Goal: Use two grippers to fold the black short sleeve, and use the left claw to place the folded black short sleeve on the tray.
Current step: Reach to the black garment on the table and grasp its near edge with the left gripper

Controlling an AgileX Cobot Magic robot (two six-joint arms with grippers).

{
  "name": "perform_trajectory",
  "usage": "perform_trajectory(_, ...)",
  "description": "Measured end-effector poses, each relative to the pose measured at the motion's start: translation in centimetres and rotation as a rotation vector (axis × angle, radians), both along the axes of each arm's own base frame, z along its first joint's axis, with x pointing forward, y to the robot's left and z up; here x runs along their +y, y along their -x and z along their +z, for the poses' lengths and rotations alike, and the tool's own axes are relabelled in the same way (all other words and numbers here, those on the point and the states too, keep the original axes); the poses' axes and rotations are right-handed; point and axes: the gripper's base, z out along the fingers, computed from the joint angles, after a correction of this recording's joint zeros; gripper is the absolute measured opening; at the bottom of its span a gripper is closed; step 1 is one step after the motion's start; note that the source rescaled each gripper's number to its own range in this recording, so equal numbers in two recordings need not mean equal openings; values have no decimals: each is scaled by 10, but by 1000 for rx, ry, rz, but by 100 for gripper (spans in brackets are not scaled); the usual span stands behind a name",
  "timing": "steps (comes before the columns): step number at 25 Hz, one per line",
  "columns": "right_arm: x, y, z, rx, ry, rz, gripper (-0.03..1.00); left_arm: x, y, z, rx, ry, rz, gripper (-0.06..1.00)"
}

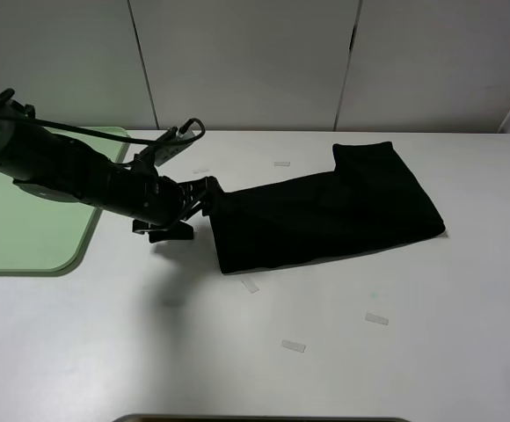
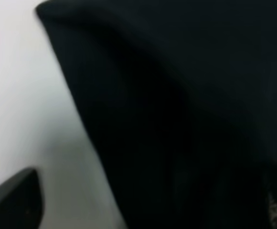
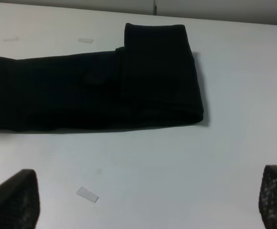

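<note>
Exterior high: shows black short sleeve lying flat as a long folded band in the middle of the white surface, far right end doubled into a thicker block. Shows left gripper at the band's left end, touching the cloth edge, arm reaching in low from the left. Can't tell whether clenched or released. Shows green tray at the left edge, well apart from the cloth. Shows a few tape scraps in front of the band.

Left wrist: blurred. Shows black cloth filling most of the frame, white surface beside it, one dark finger over bare surface near the cloth edge. Other finger hidden, so grip unreadable.

Right wrist: shows right gripper released, fingertips spread wide with only bare surface between, well apart from the black short sleeve. Shows the doubled end stacked on the band and one of the tape scraps close by.
</note>
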Motion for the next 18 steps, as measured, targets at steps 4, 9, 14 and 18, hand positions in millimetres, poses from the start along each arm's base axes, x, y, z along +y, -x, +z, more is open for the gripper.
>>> perform_trajectory(4, -1, 0, 0, -1, 6, -4, 100, -9, -8, -3, -6, 15, -13, 91)
perform_trajectory(9, -1, 0, 0, -4, 15, -10, 100, -27, -13, -8, -13, 35, -57, 90)
perform_trajectory(14, -2, 0, 0, -4, 17, -12, 100, -44, -10, -13, -5, 48, -100, 74)
perform_trajectory(18, -2, 0, 0, -4, 17, -12, 100, -47, -8, -19, 9, 27, -99, 40)
